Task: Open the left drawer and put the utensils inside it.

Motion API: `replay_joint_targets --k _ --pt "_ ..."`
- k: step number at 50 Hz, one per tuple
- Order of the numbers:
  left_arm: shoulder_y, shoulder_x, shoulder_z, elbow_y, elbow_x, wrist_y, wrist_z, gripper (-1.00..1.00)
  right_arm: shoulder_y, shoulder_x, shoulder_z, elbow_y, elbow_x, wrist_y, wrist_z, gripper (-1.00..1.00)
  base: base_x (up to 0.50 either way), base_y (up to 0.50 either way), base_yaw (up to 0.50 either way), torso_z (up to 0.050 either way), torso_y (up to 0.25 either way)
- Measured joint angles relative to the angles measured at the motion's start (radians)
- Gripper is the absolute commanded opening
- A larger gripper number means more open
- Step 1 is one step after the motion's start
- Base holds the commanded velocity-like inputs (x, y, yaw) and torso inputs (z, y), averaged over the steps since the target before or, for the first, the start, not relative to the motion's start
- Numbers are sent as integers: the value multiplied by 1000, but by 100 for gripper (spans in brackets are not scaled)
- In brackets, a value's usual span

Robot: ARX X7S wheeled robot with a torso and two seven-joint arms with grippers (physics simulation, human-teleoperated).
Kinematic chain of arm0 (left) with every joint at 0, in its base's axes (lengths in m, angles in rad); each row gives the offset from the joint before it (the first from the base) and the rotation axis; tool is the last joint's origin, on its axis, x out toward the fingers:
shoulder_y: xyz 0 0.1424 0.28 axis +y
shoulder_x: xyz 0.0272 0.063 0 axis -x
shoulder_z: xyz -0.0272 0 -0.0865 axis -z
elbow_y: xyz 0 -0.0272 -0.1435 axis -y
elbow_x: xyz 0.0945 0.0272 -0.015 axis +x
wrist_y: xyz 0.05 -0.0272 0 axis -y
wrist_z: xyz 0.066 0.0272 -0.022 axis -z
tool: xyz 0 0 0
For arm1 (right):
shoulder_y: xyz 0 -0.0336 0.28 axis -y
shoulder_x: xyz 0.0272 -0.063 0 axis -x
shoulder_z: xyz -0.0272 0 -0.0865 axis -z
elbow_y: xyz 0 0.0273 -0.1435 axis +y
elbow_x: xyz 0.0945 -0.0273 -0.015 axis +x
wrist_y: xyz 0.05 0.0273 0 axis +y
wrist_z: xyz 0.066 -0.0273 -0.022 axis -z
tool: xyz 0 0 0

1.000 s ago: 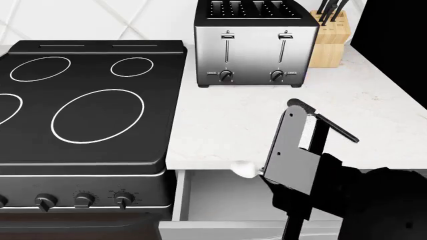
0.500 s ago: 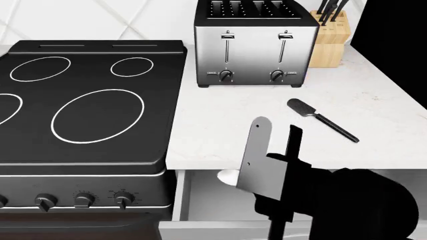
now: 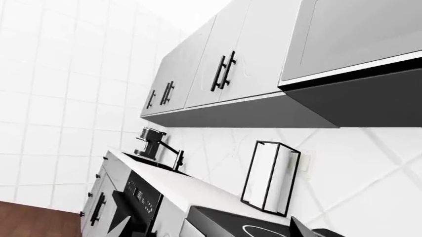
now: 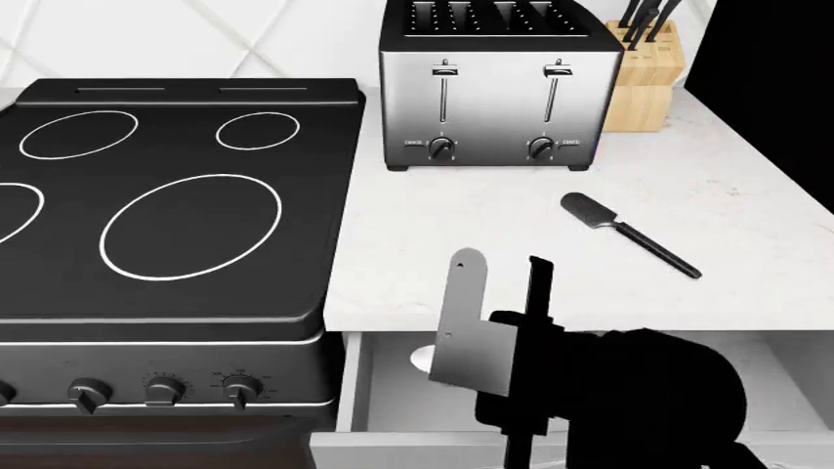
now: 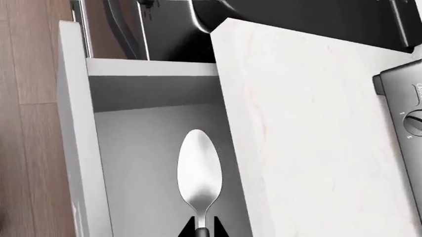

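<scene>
Between right jaws, spoon (image 5: 199, 175) over drawer (image 5: 142, 163).

Your right gripper (image 4: 502, 303) hides most of the spoon (image 5: 199, 170) (handle cut off) over the left drawer (image 4: 391, 391).

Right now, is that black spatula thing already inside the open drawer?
No, the spatula lies on the white countertop in front of the toaster, while the open drawer sits below the counter edge.
</scene>
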Motion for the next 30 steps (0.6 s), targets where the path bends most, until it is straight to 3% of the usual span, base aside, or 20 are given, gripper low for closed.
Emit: replay_joint_targets --k 30 --pt "-3 -3 2 -8 -4 5 -1 100 -62 -21 -13 131 71 -105 98 -100 0 0 0 0 0"
